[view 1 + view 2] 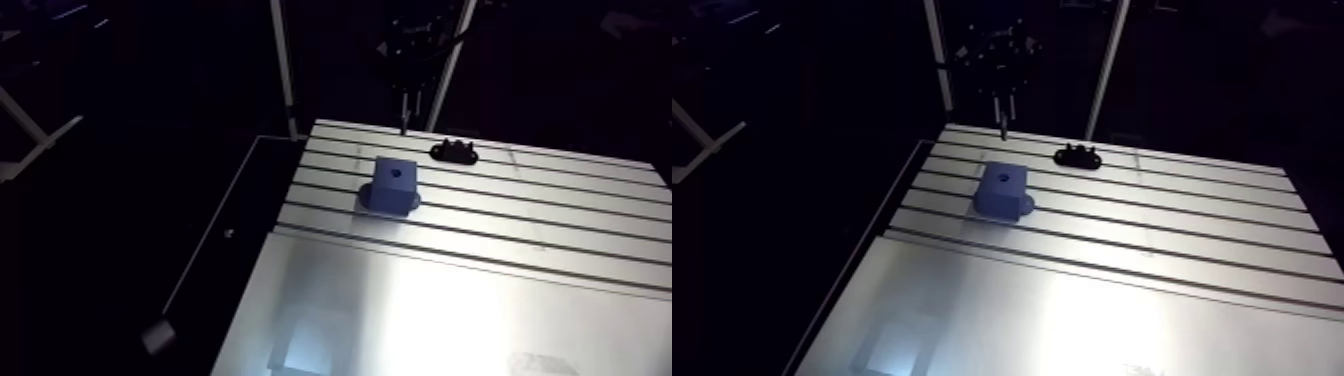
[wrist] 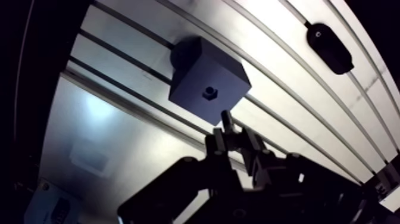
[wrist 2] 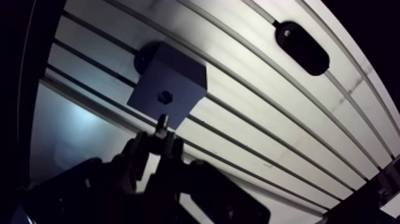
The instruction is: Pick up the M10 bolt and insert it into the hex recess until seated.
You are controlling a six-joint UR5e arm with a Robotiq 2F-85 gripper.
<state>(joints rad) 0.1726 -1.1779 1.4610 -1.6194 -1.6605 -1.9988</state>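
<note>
The gripper (image 2: 233,138) pinches the M10 bolt (image 2: 226,118) by one end, its free end protruding just short of the blue block (image 2: 196,65) and hex recess (image 2: 209,92); judged rigid, smooth and slip-prone, the bolt needs a firm, square hold.

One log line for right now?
gripper: shut on M10 bolt | hex recess: empty | blue block: on slotted table, apart from bolt
</note>
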